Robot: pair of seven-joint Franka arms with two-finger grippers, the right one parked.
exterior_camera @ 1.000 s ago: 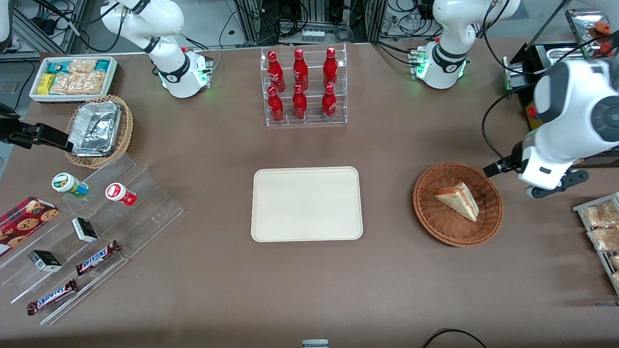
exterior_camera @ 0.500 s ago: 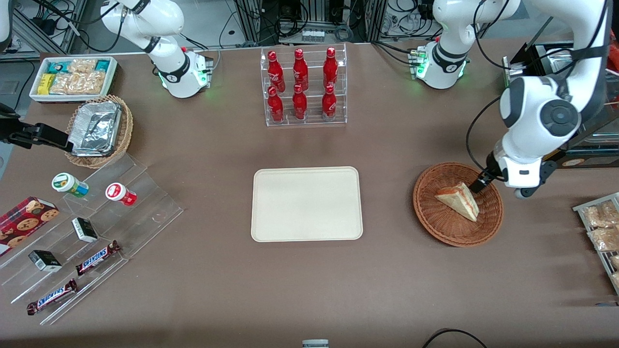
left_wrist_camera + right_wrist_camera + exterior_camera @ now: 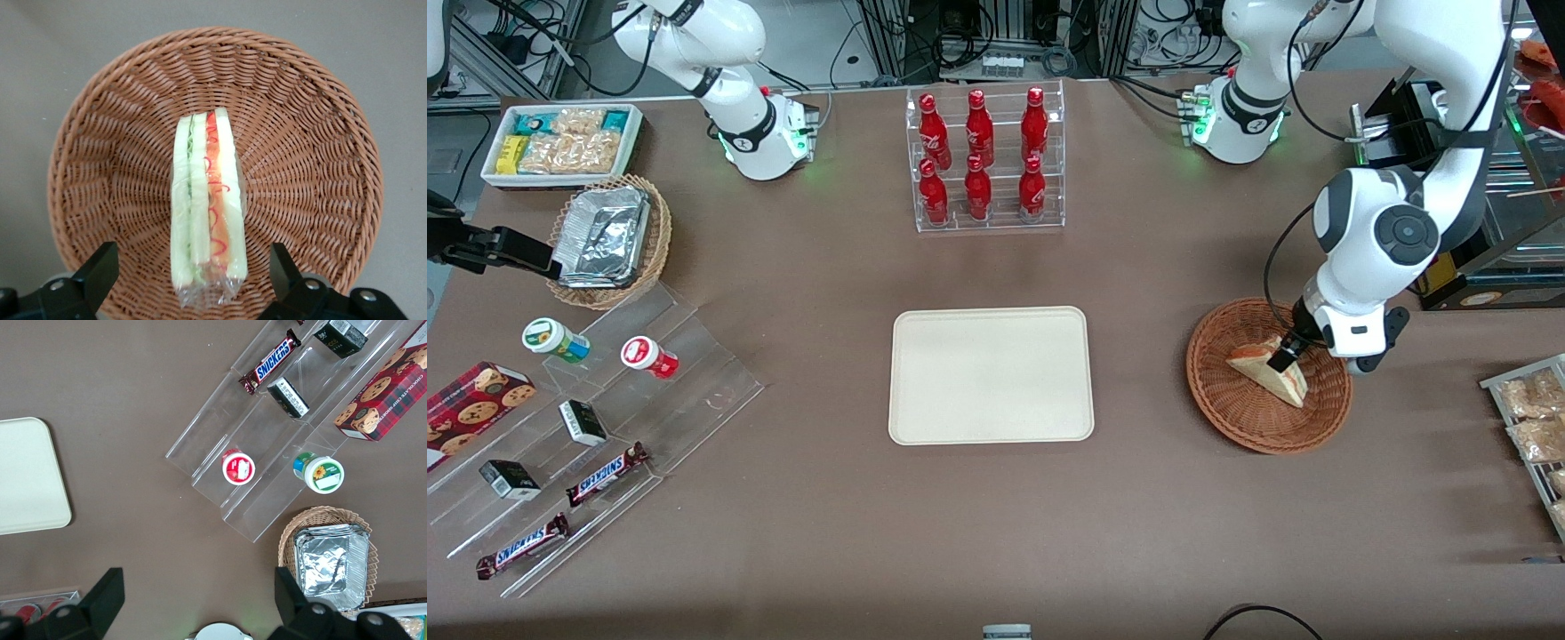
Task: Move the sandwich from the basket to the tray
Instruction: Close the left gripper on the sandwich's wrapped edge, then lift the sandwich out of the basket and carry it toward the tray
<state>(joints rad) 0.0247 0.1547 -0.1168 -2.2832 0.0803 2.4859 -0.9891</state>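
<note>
tool (image 3: 193,283) open over sandwich (image 3: 207,207) | wrist cam: cut edge up, basket (image 3: 320,133)

1. Table (image 3: 827,498): brown, matte.
2. Tray (image 3: 991,374) at centre; bottle rack (image 3: 987,160) by the robots' edge.
3. Basket (image 3: 1232,396) toward working arm's end; gripper (image 3: 1288,352) above it.
4. Foil basket (image 3: 609,240), snack bin (image 3: 560,142), clear steps (image 3: 685,373) toward parked arm's end.

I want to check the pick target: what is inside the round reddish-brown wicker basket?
Only the triangular white-bread sandwich lies inside the basket, in clear wrap. The gripper hangs over it with jaws open on either side. The weave under the sandwich is hidden.
</note>
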